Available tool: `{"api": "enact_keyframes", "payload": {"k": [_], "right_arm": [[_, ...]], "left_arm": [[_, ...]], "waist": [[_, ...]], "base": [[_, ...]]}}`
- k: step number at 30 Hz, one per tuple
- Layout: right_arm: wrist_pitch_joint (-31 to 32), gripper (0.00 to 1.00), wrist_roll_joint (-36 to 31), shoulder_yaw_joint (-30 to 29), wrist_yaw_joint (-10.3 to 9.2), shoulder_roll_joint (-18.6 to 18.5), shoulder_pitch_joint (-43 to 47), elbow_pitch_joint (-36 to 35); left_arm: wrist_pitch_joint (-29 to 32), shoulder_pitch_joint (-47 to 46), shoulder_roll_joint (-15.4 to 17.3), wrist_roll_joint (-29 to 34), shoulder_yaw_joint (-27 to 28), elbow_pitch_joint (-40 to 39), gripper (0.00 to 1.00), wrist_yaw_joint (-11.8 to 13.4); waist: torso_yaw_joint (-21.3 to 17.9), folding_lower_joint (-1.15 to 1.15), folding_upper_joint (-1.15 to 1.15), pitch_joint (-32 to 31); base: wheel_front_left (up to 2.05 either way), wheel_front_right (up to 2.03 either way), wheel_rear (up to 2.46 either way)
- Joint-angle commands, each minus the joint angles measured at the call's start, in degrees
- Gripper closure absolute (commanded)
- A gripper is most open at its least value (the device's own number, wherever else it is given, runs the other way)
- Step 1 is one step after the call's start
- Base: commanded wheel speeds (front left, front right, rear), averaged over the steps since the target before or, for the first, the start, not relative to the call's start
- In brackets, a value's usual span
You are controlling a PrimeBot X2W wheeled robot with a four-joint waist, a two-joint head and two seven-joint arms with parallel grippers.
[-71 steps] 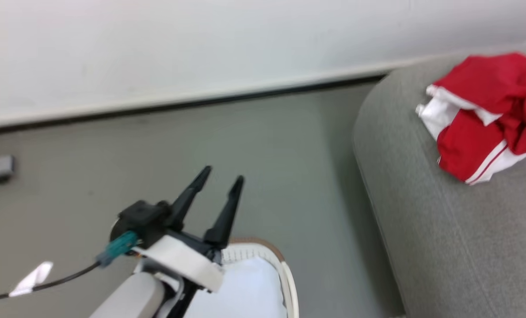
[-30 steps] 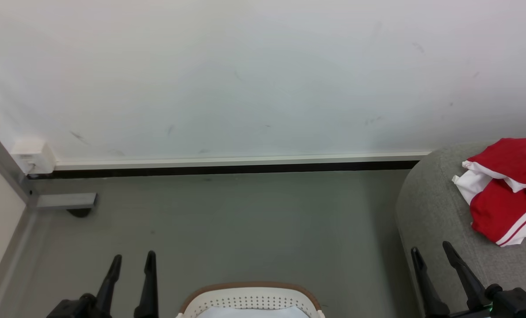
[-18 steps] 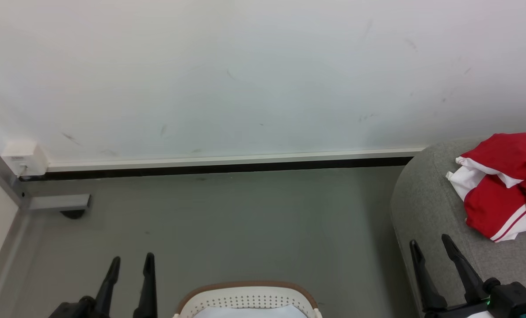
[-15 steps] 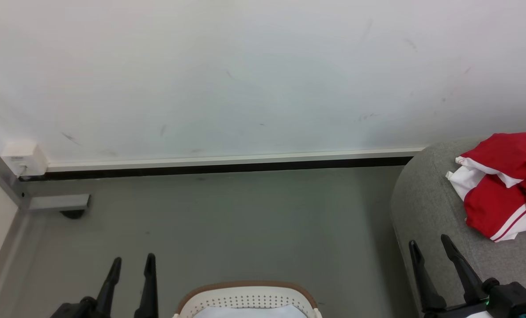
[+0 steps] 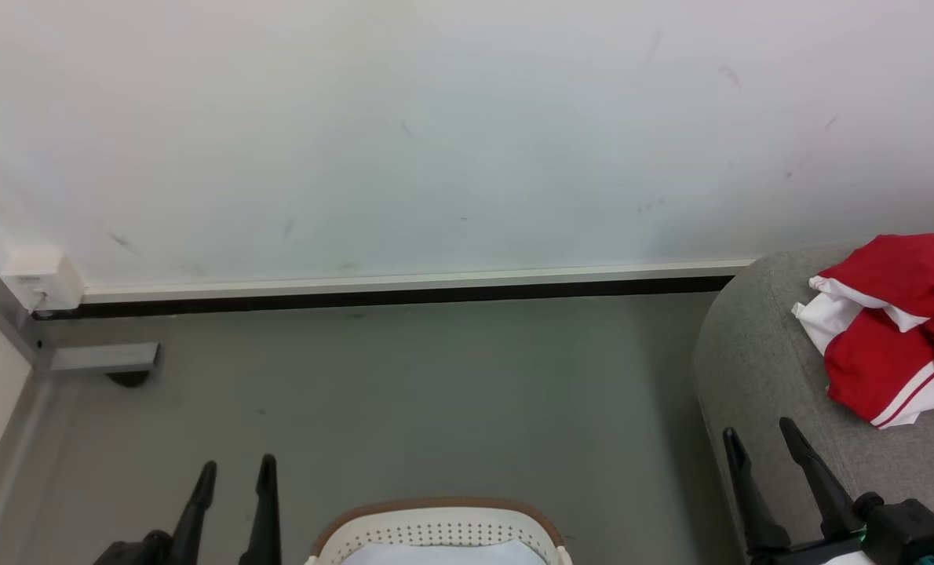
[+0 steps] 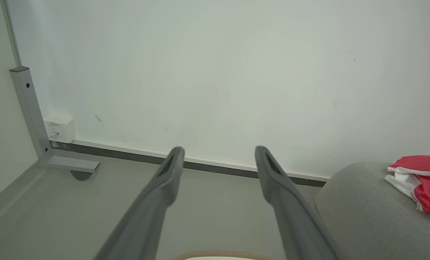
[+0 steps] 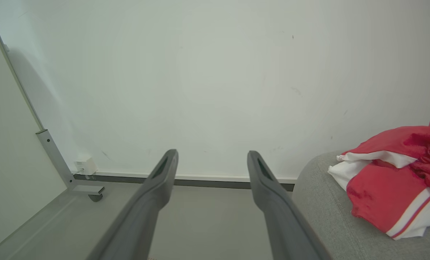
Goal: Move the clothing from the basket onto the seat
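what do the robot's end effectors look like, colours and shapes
Left end effector: two long, slim black fingers tapering to narrow tips, on a black base. Right end effector: the same fingers, black knobbed base with a green light and a teal connector. Up close the fingers look dark grey, with a slot near each tip.
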Motion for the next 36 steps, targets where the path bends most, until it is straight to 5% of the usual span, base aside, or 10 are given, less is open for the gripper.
{"api": "enact_keyframes", "payload": {"k": [1,2,6,36], "right_arm": [[0.0,0.0,0.4,-0.2,-0.13,-0.3,-0.4,-0.2],[0.0,1.0,0.1,0.0,0.0,0.0,0.0,0.0],[0.0,1.0,0.1,0.2,0.01,0.4,1.0,1.3],[6.2,1.0,27.1,-5.1,-0.02,1.2,-1.0,2.5]], "left_arm": [[0.0,-0.2,-0.2,0.0,0.3,0.4,0.0,-0.6],[0.0,0.0,-0.2,0.0,0.1,0.5,1.0,-0.5],[0.0,0.6,-0.5,0.0,-0.2,2.0,1.0,-0.5],[8.0,-3.0,-0.9,-27.8,2.9,3.4,1.0,-1.7]], "waist": [[0.0,0.0,0.0,0.0],[0.0,0.0,0.0,0.0],[0.0,0.0,0.0,0.0],[0.8,0.0,0.0,0.1]], "base": [[0.0,0.0,0.0],[0.0,0.0,0.0],[0.0,0.0,0.0],[0.0,0.0,0.0]]}}
